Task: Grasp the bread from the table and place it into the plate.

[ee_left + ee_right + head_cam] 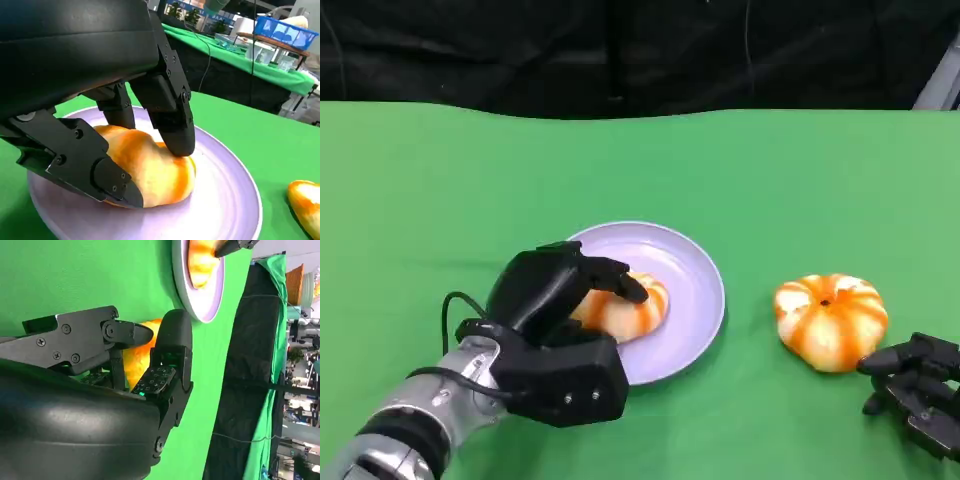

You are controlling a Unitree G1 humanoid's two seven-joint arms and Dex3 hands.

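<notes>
lab: green-clothed tables (235,55), blue crate (285,32)

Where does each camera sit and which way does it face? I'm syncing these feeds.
Head view: high on the robot, looking down at the green table; both hands show.
Left wrist view: behind the left robot hand, facing the bread it grips on the plate.
Right wrist view: behind the right robot hand, facing the second bread.
All views share the plate.

From head height we look steeply down on the green tabletop (800,170). Our left wrist camera sits very close above the round lilac plate (235,200). Our right wrist camera, rolled sideways, shares that plate.
</notes>
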